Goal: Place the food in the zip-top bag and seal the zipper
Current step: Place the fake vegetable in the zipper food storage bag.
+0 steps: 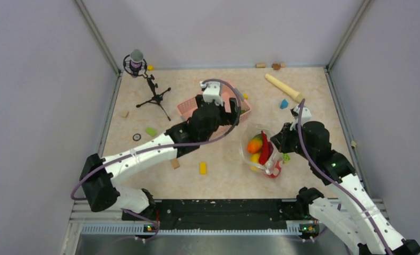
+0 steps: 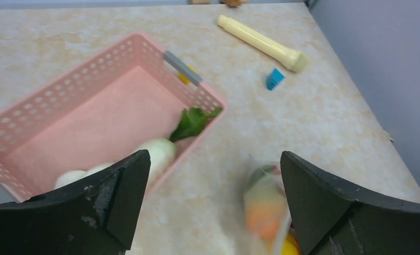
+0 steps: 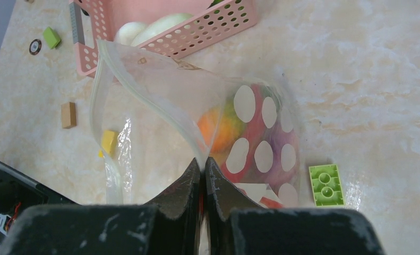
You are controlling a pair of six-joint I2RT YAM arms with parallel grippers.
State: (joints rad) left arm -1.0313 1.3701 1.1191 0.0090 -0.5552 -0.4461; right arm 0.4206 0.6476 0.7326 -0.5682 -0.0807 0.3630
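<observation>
Seeing right gripper (image 3: 203, 162) clamped tight on the mouth edge of the zip-top bag (image 3: 160, 90), holding that mouth up and gaping toward the pink basket (image 3: 218, 26). Unsealed zipper (image 3: 123, 77) running from the pinch point up along the lip. Bag right of table centre, just in front of the right arm.

Already inside: orange-green mango (image 3: 223, 127), red chili (image 1: 264, 149), plus something purple behind the pale dots, too obscured to name.

Left gripper (image 2: 215, 159) spread wide, gripping nothing, hovering over the basket end nearest the bag.

In the basket: white radish (image 2: 157, 151) with green leaves, and other white pieces (image 2: 69, 178) blurred beside it, all against the wall on the bag side. Perforated basket wall between those and the bag mouth.

Clutter nearby:
- green studded block (image 3: 326, 184) just beside the bag
- yellow block (image 3: 109, 142) showing through the plastic
- tan block (image 3: 68, 115) near it
- cream cylinder (image 2: 260, 42) and blue block (image 2: 274, 78) further out, toward the far-right corner
- microphone on tripod (image 1: 137, 61) at the far-left corner
</observation>
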